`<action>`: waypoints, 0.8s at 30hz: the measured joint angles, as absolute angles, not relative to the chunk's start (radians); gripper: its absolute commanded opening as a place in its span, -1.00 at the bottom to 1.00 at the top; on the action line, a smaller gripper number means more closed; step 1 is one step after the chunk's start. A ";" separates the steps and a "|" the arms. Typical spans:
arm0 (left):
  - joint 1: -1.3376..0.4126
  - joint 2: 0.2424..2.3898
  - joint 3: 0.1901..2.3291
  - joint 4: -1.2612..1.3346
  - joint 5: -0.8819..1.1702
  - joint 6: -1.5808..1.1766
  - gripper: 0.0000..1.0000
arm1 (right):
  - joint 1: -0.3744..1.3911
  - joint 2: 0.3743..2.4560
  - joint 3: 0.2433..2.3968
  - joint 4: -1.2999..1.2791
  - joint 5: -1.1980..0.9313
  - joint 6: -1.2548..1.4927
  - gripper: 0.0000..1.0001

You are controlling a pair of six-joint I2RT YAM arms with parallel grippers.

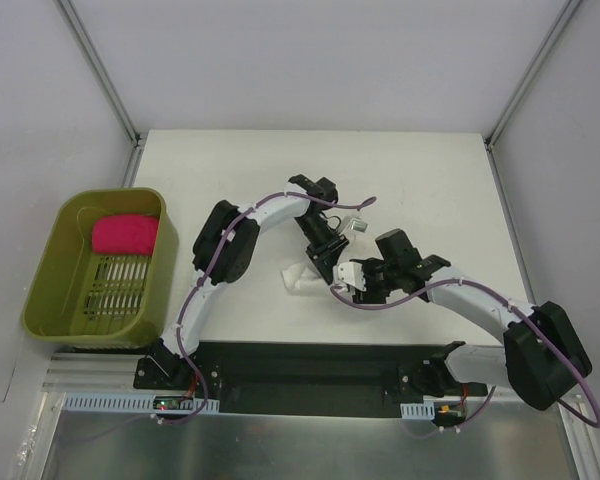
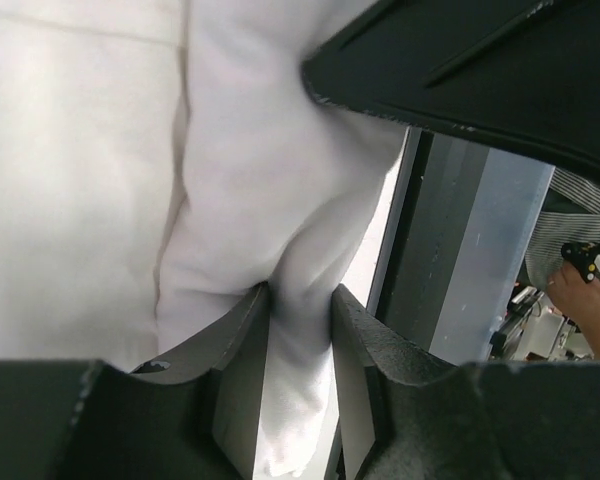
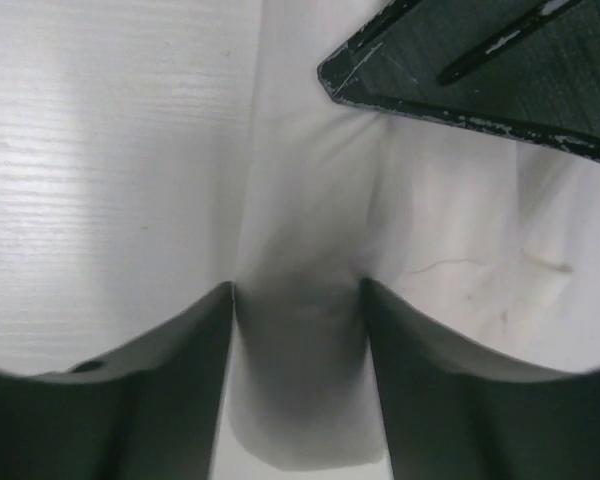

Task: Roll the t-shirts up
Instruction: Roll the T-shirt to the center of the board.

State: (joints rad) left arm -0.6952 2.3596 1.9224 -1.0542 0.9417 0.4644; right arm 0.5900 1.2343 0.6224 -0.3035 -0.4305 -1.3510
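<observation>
Open tabletop (image 1: 280, 160) across the whole far strip and in the right far corner. Blocked mid-table by the left tool (image 2: 300, 295) and right tool (image 3: 298, 290), close together, each partly open around a fold of the t-shirt (image 1: 300, 282). Narrow gap between the left arm (image 1: 225, 245) and a green basket (image 1: 40, 300) at the left edge. Walled in by white panels (image 1: 310, 60) behind and at both sides.

On the counter (image 1: 280, 170), near its middle, t-shirt (image 1: 300, 281) under left hand (image 1: 330, 264) and right hand (image 1: 352, 287), basket (image 1: 48, 292) off the left edge, bundle (image 1: 125, 235) inside.
</observation>
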 measured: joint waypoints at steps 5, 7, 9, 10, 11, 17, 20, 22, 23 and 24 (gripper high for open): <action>-0.673 2.368 1.927 -1.055 0.954 0.463 -0.20 | 0.596 1.285 0.645 -0.274 -0.403 -1.296 -0.11; -0.666 2.368 1.927 -1.050 0.959 0.462 -0.18 | 0.596 1.291 0.647 -0.257 -0.395 -1.273 0.02; -0.661 2.368 1.923 -1.039 0.960 0.460 -0.16 | 0.596 1.293 0.646 -0.252 -0.386 -1.259 0.13; -0.659 2.367 1.919 -1.029 0.960 0.459 -0.16 | 0.596 1.295 0.646 -0.251 -0.384 -1.256 0.15; -0.659 2.365 1.908 -1.017 0.959 0.456 -0.15 | 0.596 1.298 0.646 -0.250 -0.382 -1.255 0.19; -0.635 2.362 1.893 -0.970 0.952 0.401 -0.08 | 0.599 1.317 0.652 -0.265 -0.395 -1.261 0.32; -0.603 2.305 1.810 -0.881 0.927 0.361 -0.03 | 0.600 1.322 0.653 -0.258 -0.393 -1.261 0.33; -0.562 2.215 1.690 -0.785 0.885 0.337 0.03 | 0.603 1.322 0.647 -0.245 -0.389 -1.260 0.32; -0.540 2.141 1.601 -0.721 0.839 0.321 0.07 | 0.604 1.322 0.641 -0.234 -0.385 -1.260 0.32; -0.516 2.063 1.514 -0.663 0.777 0.305 0.11 | 0.605 1.322 0.635 -0.223 -0.382 -1.260 0.32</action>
